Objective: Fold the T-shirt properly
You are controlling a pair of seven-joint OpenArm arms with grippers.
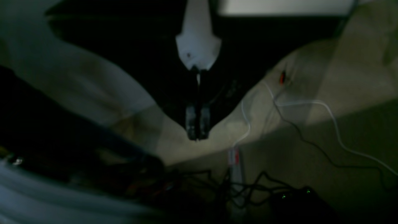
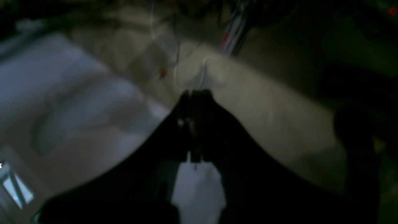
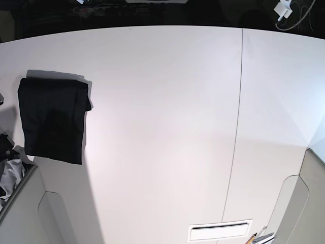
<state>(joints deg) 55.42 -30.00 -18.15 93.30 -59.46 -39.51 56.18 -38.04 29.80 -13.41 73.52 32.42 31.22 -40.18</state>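
In the left wrist view my left gripper is shut and empty. My right gripper is also shut and empty. Both grippers hang over a dim floor. Neither arm shows in the base view. There, a folded black garment lies flat at the left of the white table.
A small grey, white and black cloth pile sits in a bin at the table's lower left. A power strip with tangled dark and white cables lies on the floor below the grippers. A slot is near the table's front edge.
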